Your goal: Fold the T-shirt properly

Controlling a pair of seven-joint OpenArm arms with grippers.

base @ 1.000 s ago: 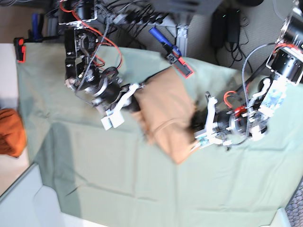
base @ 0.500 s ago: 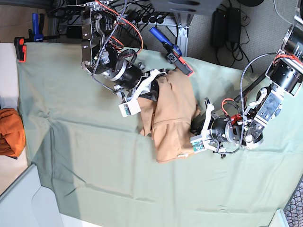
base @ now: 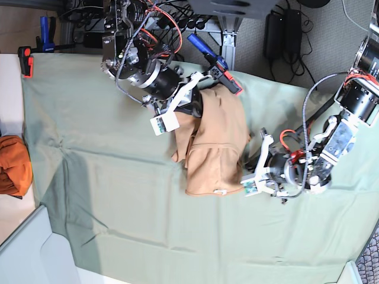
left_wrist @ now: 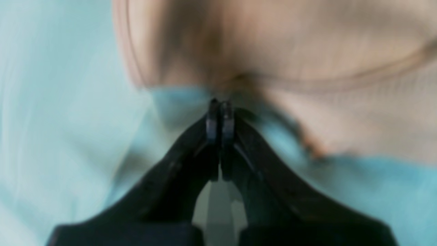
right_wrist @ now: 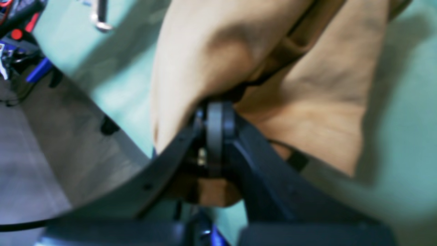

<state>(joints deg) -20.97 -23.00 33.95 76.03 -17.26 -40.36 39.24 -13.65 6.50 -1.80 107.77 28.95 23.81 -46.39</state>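
The pale green sheet point(base: 118, 195) covers the counter. On it, mid-sheet, lies the bunched peach-tan T-shirt point(base: 216, 148). The right claw point(right_wrist: 215, 112) is clamped on the shirt's upper fold. The left claw point(left_wrist: 218, 116), jaws pressed together, sits just beside its lower hem; no cloth shows between them.

A pale green sheet point(base: 118, 195) is spread over the counter. An orange cloth bundle point(base: 13, 165) is seen just beside the sheet's left edge; a red clamp point(base: 25, 61) is fixed at its upper-left corner.
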